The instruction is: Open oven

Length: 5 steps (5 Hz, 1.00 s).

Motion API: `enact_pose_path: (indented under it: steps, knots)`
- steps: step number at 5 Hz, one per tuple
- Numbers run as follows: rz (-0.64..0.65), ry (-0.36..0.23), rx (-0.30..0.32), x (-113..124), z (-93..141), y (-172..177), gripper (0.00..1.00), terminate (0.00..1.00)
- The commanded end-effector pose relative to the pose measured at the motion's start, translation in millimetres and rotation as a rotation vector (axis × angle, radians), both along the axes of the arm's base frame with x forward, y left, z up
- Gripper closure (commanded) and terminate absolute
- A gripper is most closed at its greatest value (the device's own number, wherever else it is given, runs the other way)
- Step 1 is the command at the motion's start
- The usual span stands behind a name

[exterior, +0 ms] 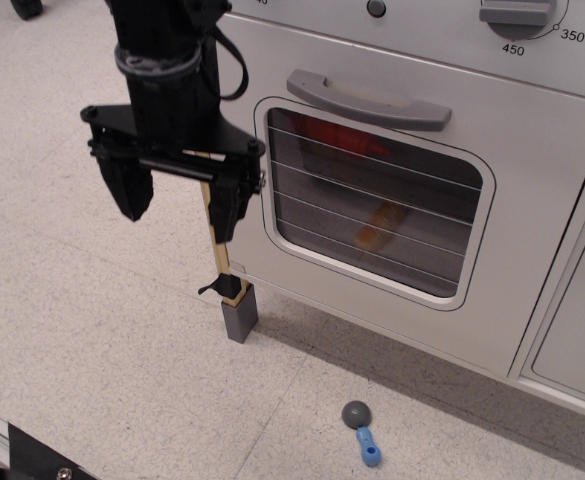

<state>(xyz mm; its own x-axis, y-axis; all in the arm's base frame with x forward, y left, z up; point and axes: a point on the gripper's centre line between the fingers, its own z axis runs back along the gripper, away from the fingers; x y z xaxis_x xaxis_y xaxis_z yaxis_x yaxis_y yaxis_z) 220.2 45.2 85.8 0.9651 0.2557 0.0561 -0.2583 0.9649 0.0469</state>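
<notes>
The white toy oven [512,250] fills the right of the view. Its door is shut, with a grey bar handle [368,99] above a rounded window [372,205] crossed by wires. An orange item shows dimly behind the window. A dial [525,15] with 350 and 450 marks sits on the panel above. My black gripper [177,208] hangs left of the door, below and left of the handle, fingers pointing down. It is open and empty, touching nothing.
A thin wooden post on a grey block [239,310] stands just behind the gripper by the oven's lower left corner. A small blue and grey toy [362,432] lies on the speckled floor in front. A plain white cabinet door [582,330] is at right.
</notes>
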Motion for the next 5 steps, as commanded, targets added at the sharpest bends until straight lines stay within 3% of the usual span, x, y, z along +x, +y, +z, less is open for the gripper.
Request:
enact_pose_path:
  steps: [1,2,3,4,5]
  knots:
    - [0.478,-0.242,-0.155,43.6,15.0,10.4,0.00,0.00]
    - [0.729,-0.329,-0.266,72.9,23.5,15.9,0.00,0.00]
    - [0.980,-0.389,-0.302,94.5,24.4,25.2,0.00,0.00]
    - [1.113,-0.399,-0.362,119.2,22.7,30.5,0.00,0.00]
    - [1.157,-0.412,-0.425,134.2,17.6,22.2,0.00,0.00]
